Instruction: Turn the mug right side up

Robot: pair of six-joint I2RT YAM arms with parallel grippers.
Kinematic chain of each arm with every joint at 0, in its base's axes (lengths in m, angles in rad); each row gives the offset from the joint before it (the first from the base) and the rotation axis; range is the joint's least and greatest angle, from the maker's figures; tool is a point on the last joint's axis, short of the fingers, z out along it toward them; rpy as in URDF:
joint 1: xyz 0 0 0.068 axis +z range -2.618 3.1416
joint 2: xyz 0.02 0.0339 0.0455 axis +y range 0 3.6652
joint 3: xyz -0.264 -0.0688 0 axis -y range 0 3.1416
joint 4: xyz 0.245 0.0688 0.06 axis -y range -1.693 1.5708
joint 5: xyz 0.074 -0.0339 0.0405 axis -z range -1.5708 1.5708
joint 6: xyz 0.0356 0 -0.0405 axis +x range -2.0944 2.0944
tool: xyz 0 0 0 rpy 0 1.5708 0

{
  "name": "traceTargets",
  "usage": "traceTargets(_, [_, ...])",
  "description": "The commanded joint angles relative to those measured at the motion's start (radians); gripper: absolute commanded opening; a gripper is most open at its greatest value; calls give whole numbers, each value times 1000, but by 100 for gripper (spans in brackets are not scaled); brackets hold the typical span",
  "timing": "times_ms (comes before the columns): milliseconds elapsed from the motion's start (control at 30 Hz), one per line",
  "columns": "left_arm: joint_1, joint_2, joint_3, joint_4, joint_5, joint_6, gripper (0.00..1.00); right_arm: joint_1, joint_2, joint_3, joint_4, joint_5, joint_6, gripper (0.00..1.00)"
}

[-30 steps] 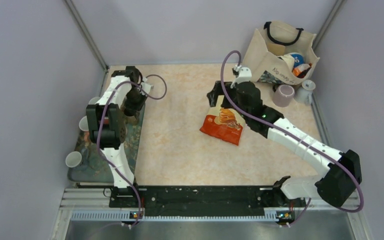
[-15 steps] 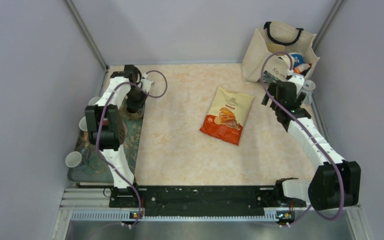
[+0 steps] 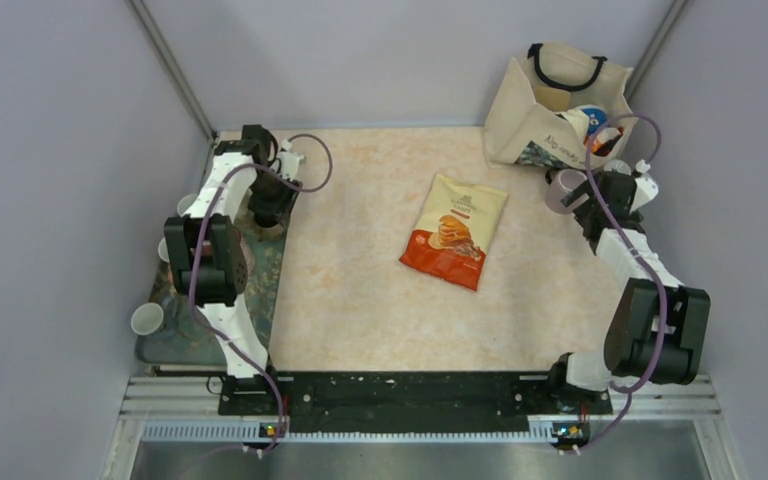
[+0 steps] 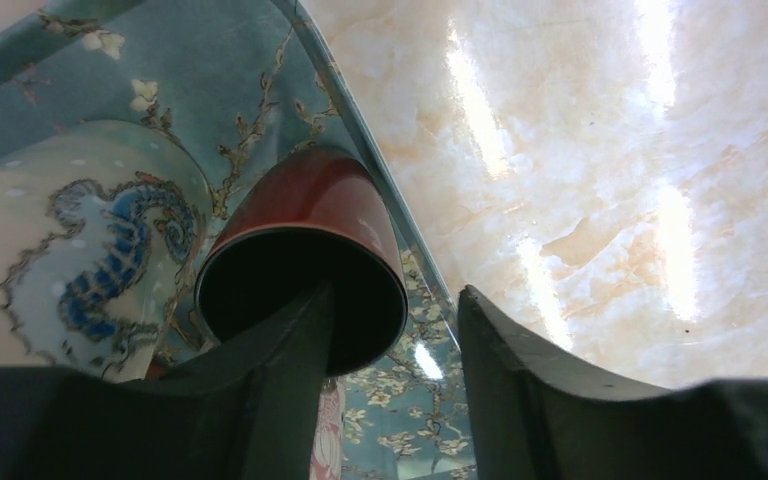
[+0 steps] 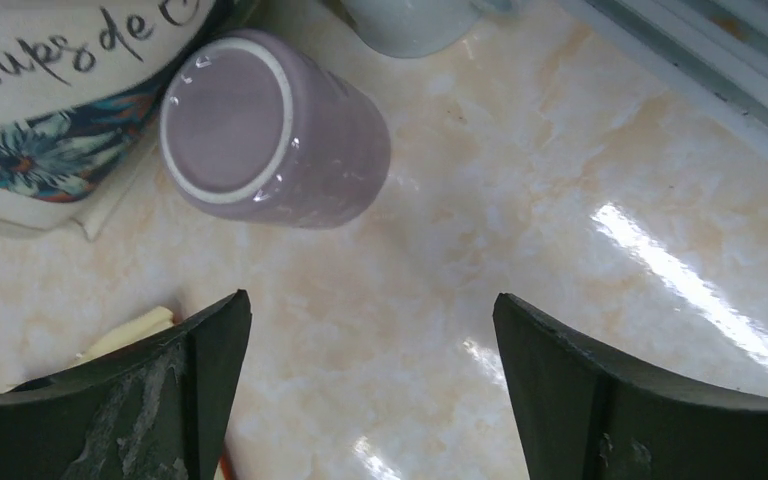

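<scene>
- Lilac mug (image 5: pixel 275 130): the task's thing, by judgement. It stands bottom up on the worktop (image 5: pixel 560 250), its ringed base facing the right wrist camera. In the overhead view it sits at upper right, just beside the tote bag (image 3: pixel 550 100). No handle shows.
- Axis: the long axis runs roughly upright, leaning a little in the wrist view, with the rim down and out of sight.
- Right hand (image 5: pixel 370 305): fingers spread wide with nothing between them. The mug lies ahead of it, in the upper left of the wrist frame, beyond the left finger and not in the gap.
- Bearing for the approach, as judged: go forward and toward the left of the frame until the fingers straddle the mug's wall.
- White cup (image 5: pixel 410 20): top edge of the wrist frame, near the mug and apart from it.
- Left hand (image 4: pixel 395 295): at the far left of the overhead view, over the tray (image 4: pixel 160 60). Its fingers are parted, one inside a red mug (image 4: pixel 310 230) and one outside. A gap shows at the outer finger, so it is not clamped. The mug's mouth faces up.
- Nearer arm: the right. The left is well apart across the worktop.
- Snack packet (image 3: pixel 455 230): centre of the frame, well clear of both hands.
</scene>
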Motion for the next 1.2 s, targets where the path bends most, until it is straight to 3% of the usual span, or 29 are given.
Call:
traceTargets(0, [2, -108, 64, -19, 47, -2, 61, -7, 44, 18, 144, 4, 205, 88])
traceTargets(100, [0, -142, 55, -52, 108, -3, 72, -27, 108, 37, 176, -15, 274, 82])
traceTargets(133, [-1, -157, 42, -52, 120, -5, 82, -30, 128, 48, 180, -19, 286, 81])
traceTargets(200, [-2, -190, 10, -43, 131, -7, 87, -30, 169, 71, 187, -20, 297, 79])
traceTargets(433, [-6, -293, -53, -33, 163, -7, 87, -38, 291, 148, 172, -25, 289, 71])
traceTargets(567, [-10, -332, -86, -30, 187, -3, 87, -38, 273, 135, 180, -78, 239, 64])
traceTargets(867, [-13, -339, -111, -20, 197, -12, 87, -48, 59, 62, 225, -31, 213, 73])
traceTargets(1000, [-12, -343, -124, -16, 201, -19, 87, -68, 135, 133, 190, -41, 253, 77])
traceTargets(1167, [-13, -362, -146, -13, 200, -11, 87, -74, 233, 181, 158, -59, 261, 75])
